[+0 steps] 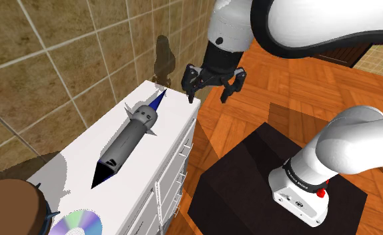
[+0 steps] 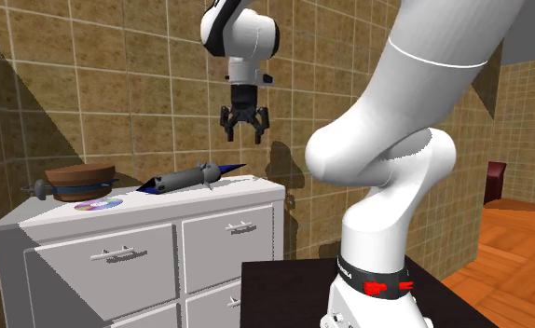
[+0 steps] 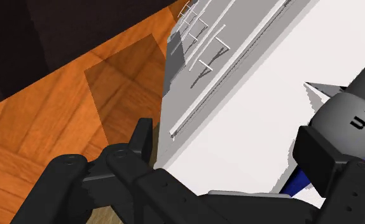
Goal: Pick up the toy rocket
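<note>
The toy rocket (image 1: 130,137) is grey with a blue pointed tip at each end. It lies flat along the top of a white dresser (image 1: 173,127). My black gripper (image 1: 209,97) hangs open in the air just past the dresser's far corner, beside and above the rocket's tip. From the second exterior view the gripper (image 2: 243,136) is above and to the right of the rocket (image 2: 186,177), not touching it. In the wrist view the grey body of the rocket (image 3: 356,118) lies beyond the right finger (image 3: 321,156), and the gripper (image 3: 232,153) holds nothing.
A brown round object (image 2: 79,177) and a shiny disc (image 2: 98,204) rest on the dresser's other end. Drawer handles (image 2: 116,252) face the stand (image 1: 263,180). A tiled wall (image 1: 63,60) backs the dresser, and a wooden floor (image 1: 297,87) lies below the gripper.
</note>
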